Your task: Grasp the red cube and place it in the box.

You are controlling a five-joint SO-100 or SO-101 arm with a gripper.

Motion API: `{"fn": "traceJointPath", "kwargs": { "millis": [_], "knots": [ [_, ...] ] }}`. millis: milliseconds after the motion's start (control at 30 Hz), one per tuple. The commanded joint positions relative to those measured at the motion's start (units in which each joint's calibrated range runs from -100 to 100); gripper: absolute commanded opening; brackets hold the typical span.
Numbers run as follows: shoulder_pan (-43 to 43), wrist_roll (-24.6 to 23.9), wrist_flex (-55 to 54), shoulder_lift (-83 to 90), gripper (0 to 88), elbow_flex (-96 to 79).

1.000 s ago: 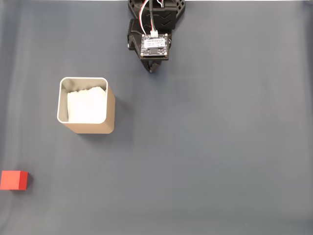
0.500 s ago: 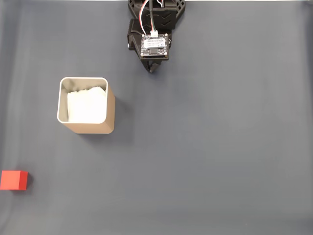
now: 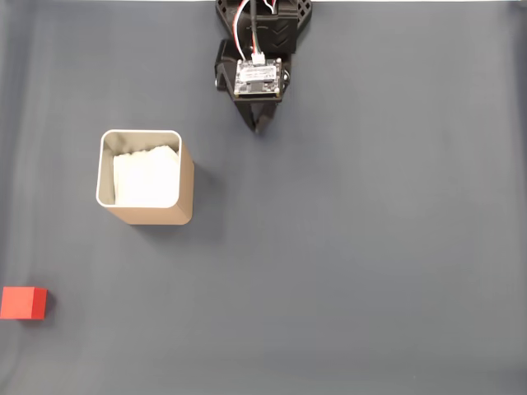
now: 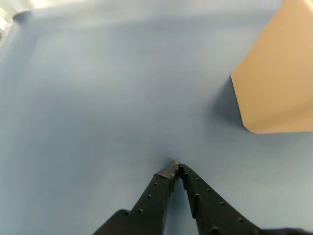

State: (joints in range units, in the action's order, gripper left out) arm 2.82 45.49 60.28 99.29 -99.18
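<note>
Across the desk, a smooth, matte blue-grey sheet with faint soft creases, nothing among the loose things has shifted since a second ago. Largest on it is the box, the landmark here: a tan, square, open-topped container with rounded corners, a thin pale rim and crumpled white lining inside; its plain tan wall and rounded lower corner also show at the right edge of the wrist view. Up and to the right of the box in the fixed view stands the black arm, carrying a small circuit board with red, white and black wires; compared with the earlier pictures it has tipped slightly, so its dark tip now reaches a little farther down the desk. The gripper has two black, tapered fingers dotted with small holes, and their tips are pressed together with nothing between them, just above bare desk, well apart from the box. Smallest is the red cube, bright, matte and sharp-edged, lying on the desk below and left of the box at the fixed view's left edge, well apart from it.
</note>
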Motion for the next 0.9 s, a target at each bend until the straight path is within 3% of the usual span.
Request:
{"fn": "traceJointPath", "kwargs": {
  "millis": [0,400,867],
  "knots": [
    [0.48,-0.93,-6.97,-0.41,0.1,2.01],
    [0.13,-3.17,-13.54,-20.06,0.1,27.44],
    [5.24,-3.17,-9.02,-42.13,0.1,61.53]
  ]
}}
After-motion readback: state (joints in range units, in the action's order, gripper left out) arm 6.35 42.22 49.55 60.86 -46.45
